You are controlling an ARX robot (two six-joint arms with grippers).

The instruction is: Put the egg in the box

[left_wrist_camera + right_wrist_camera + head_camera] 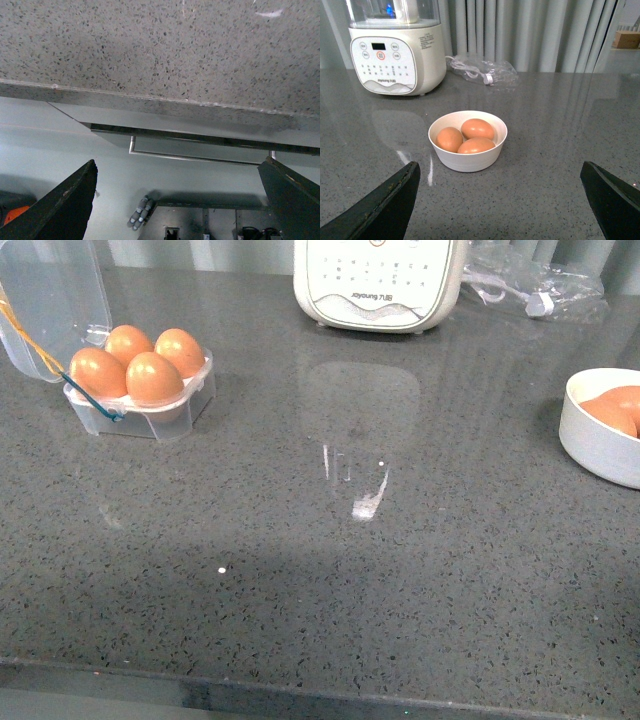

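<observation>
Find smooth orange-brown oval egg [153,378] at ten o'clock, inside the full small clear plastic box [150,422]; spare eggs [470,136] in round white bowl [595,445] at three o'clock. See left gripper [180,161] and right gripper [500,165] spread wide, holding nothing. Light, slippery, cracks easily: pinch softly round the middle.

A white appliance [380,280] with a button panel (the brand print is too small to read surely) stands at the back of the grey speckled counter [300,570], which shows its pale reflection just in front of it. To the appliance's right, near it, lies a crumpled clear plastic bag [482,72] holding a white cable. Further to its right and nearer the front edge, well apart, sits a round white bowl [468,159] with three brown eggs [477,129] inside. Behind the appliance hangs a grey curtain [520,30].
</observation>
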